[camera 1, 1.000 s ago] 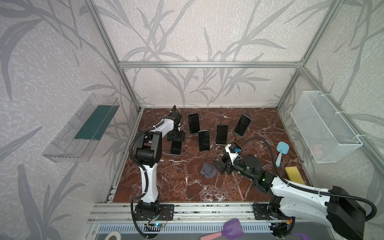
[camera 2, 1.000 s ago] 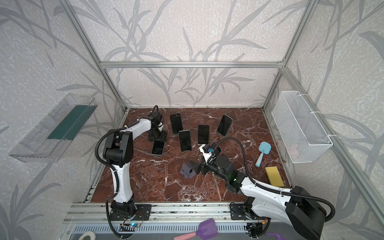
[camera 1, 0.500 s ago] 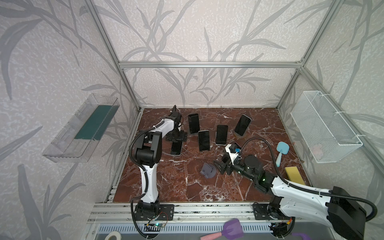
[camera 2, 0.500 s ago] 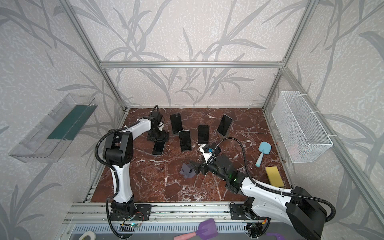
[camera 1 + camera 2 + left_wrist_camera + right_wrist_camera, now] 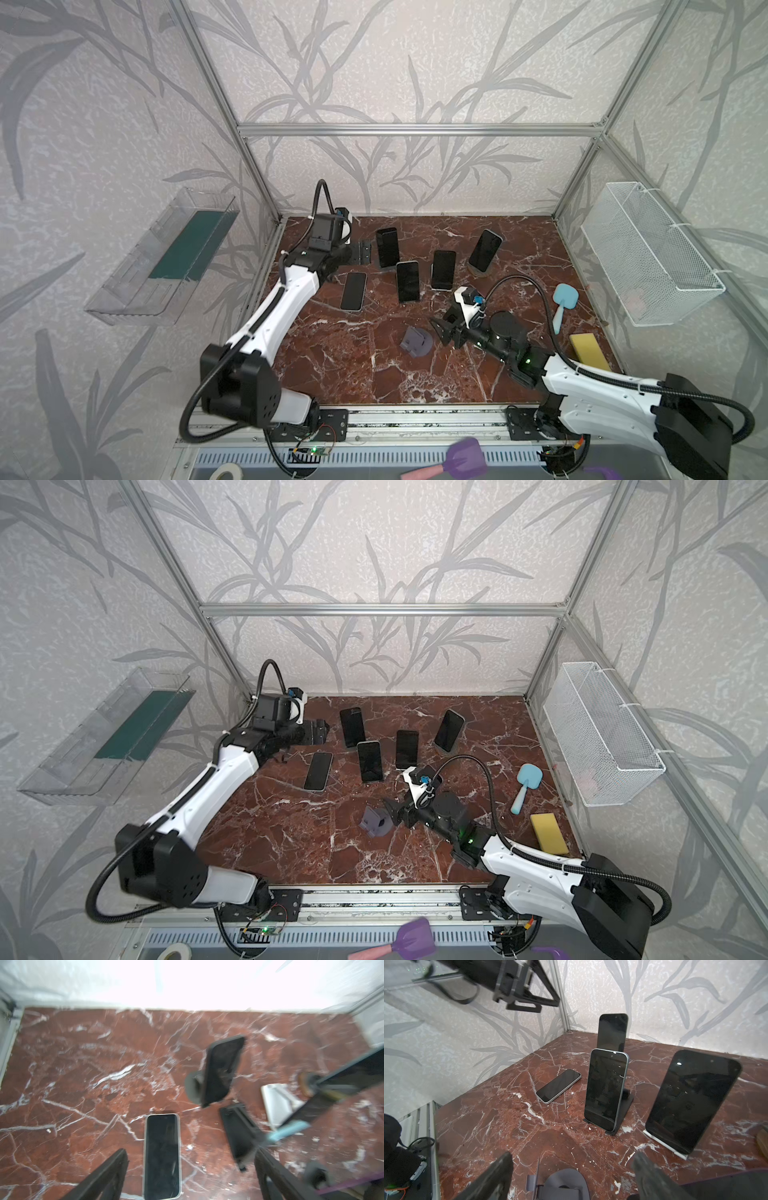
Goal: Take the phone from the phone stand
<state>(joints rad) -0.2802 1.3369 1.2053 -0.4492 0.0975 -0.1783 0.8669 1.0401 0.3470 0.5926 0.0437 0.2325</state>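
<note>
Here, left end effector (image 5: 191, 1152) spread by blurred phone (image 5: 162, 1155), right end effector (image 5: 573, 1156) spread, stand (image 5: 564, 1185) cropped.

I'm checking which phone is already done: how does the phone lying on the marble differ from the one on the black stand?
Pose: the flat phone lies screen-up on the table; the standing phone leans back, nearly upright. Support: the flat phone has no stand under it; the standing phone sits in the black stand. Both are slim phones with dark screens.
</note>
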